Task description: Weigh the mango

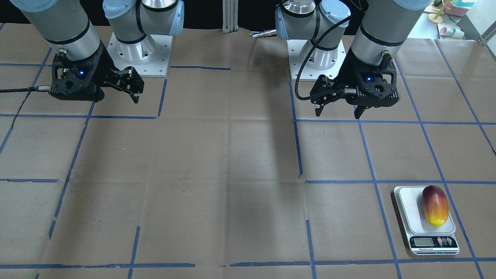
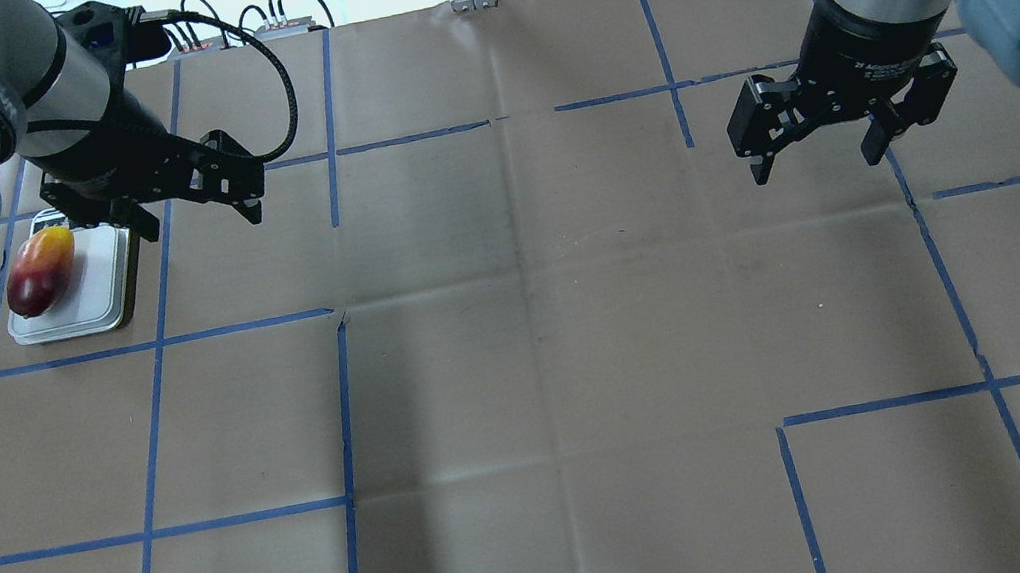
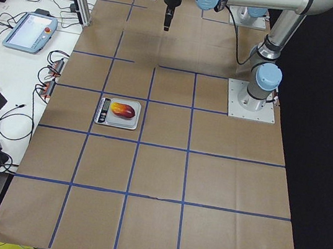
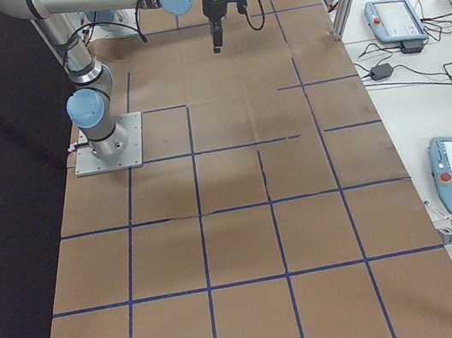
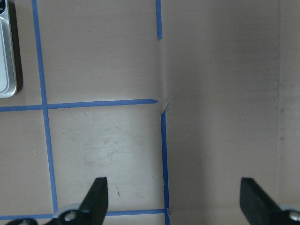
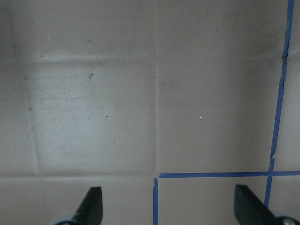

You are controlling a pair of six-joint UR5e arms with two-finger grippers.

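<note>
On scale, left side of desk, we find mango resting, long axis running away from robot. Left pincer nearer, wide, empty, raised, mango fwd of it; right pincer wide, empty, well apart.

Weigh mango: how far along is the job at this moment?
Done: the mango lies on the scale, with nothing else touching it. In hand: nothing; the left hand and right hand are both open, empty and well clear of it. Left: perhaps only reading the display, which is too small to make out here.
</note>
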